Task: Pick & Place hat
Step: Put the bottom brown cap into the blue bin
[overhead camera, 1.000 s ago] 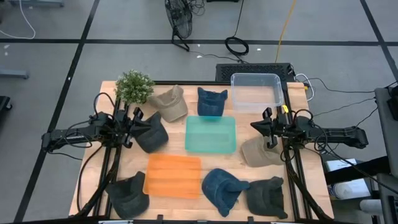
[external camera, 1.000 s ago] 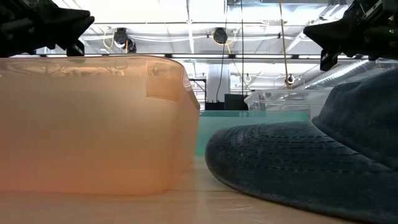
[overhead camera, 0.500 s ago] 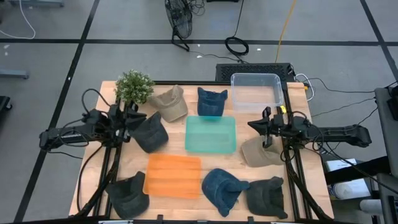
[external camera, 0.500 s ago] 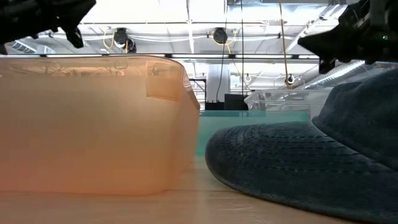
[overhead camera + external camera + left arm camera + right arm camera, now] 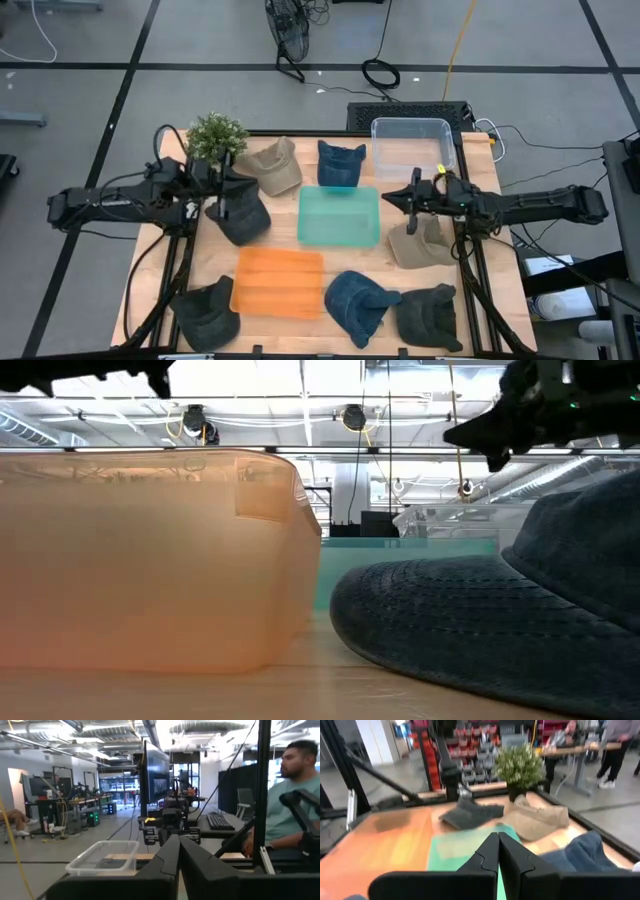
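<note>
Several hats lie flat on the wooden table. A dark grey hat (image 5: 243,214) sits under my left gripper (image 5: 222,196), which hovers above it, shut, touching nothing; its shut fingers (image 5: 178,851) point level across the table. A khaki hat (image 5: 420,243) lies just near of my right gripper (image 5: 411,198), which is shut too and held above the table (image 5: 497,845). A tan hat (image 5: 275,165) and a blue hat (image 5: 340,163) lie at the far side. A blue hat (image 5: 358,300) and two dark hats (image 5: 430,316) (image 5: 208,312) lie along the near edge.
Three bins stand on the table: a clear one (image 5: 412,146) at the far right, a teal one (image 5: 340,216) in the middle, an orange one (image 5: 278,283) nearer. A potted plant (image 5: 215,140) stands at the far left. A person (image 5: 295,800) sits beyond the table's right side.
My right gripper has moved toward the table's left, a little closer to the teal bin. My left gripper has risen and shifted slightly toward the right, over the dark grey hat. No hat has moved.
</note>
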You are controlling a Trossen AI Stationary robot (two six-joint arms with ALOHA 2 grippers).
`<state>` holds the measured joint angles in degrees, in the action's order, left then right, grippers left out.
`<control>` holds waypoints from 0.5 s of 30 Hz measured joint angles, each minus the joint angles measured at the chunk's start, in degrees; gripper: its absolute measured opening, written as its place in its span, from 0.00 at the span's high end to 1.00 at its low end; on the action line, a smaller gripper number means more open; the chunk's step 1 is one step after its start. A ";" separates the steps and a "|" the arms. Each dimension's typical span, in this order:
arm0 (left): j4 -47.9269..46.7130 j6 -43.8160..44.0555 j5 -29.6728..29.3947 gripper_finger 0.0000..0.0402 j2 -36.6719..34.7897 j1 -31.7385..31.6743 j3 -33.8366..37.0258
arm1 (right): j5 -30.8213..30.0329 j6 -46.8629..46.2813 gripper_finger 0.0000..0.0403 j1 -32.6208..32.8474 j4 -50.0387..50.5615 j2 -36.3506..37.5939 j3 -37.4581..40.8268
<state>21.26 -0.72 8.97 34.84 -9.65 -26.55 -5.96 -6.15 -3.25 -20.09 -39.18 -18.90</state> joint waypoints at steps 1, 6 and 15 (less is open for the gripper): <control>-0.04 -0.34 0.00 0.95 1.12 0.00 -0.93 | 0.00 0.00 1.00 0.00 2.15 -1.05 -1.74; 0.16 0.80 0.23 0.99 4.45 0.02 -3.24 | -0.07 -0.08 1.00 1.79 12.95 -6.24 -10.60; -0.15 5.44 4.65 0.90 5.30 0.03 -3.16 | -0.04 -8.50 1.00 9.56 22.24 -10.20 -14.90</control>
<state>21.11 4.72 13.62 40.14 -9.62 -29.71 -6.00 -14.65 6.31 2.15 -49.38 -33.80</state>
